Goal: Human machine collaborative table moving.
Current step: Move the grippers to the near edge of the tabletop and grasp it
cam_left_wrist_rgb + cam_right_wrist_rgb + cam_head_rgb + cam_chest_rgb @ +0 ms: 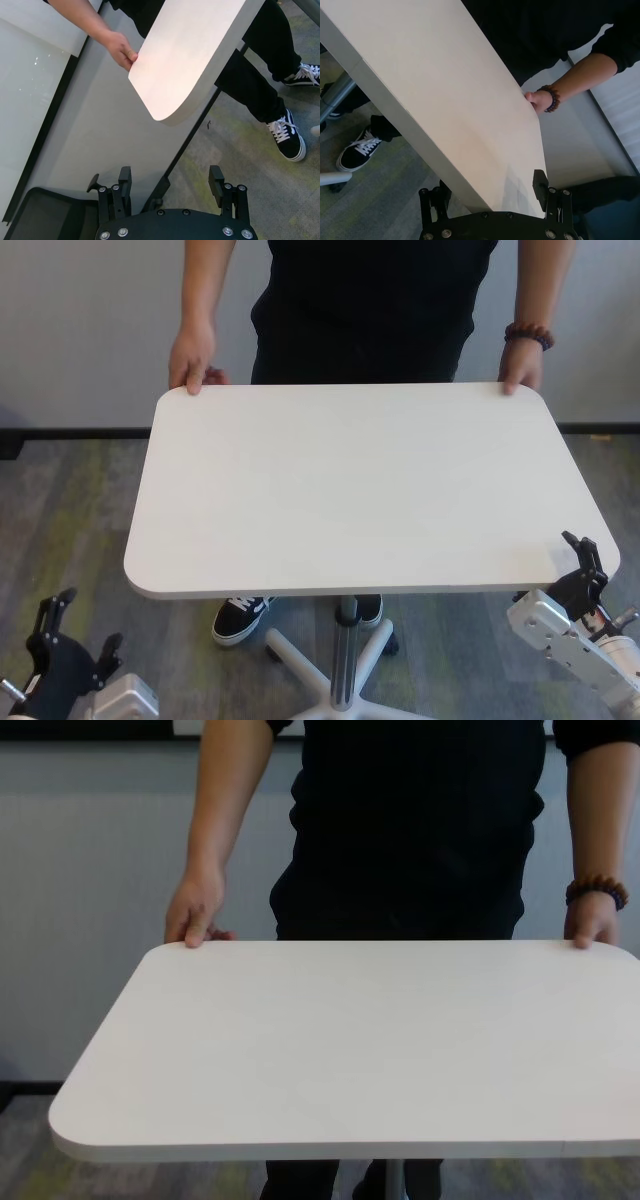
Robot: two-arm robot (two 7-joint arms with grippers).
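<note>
So the table (350, 495) fills the middle of the head view, a white rectangle with rounded corners. Its long axis runs left to right across the frame, with one long edge toward the robot at the bottom and the other toward the human (365, 310) at the top. It sits level on a silver post (345, 655) with white feet spreading out at the bottom centre.

The human stands tight against the far long edge, one hand (193, 358) on the top-left corner and the other hand (522, 365), the one with the bracelet (529, 336), on the top-right corner. Fingers curl over the edge at both spots. Black sneakers (242, 615) show under the near edge.

The left pincer (70, 640) is down in the bottom-left corner of the head view, below and off the near left corner of the table, well apart from it and wide open around nothing. In the left wrist view its fingers (124, 181) are spread, with the rounded corner hanging above them and clear space between.

The right pincer (583, 565) is at the lower right, right up at the near right corner, also spread open. The right wrist view shows the table edge running down between its fingers (540, 182), but I can't tell if they're touching it.

Room to move: grey carpet (70, 500) shows open on the left and right sides, and a pale wall (80, 330) stands behind the human.
</note>
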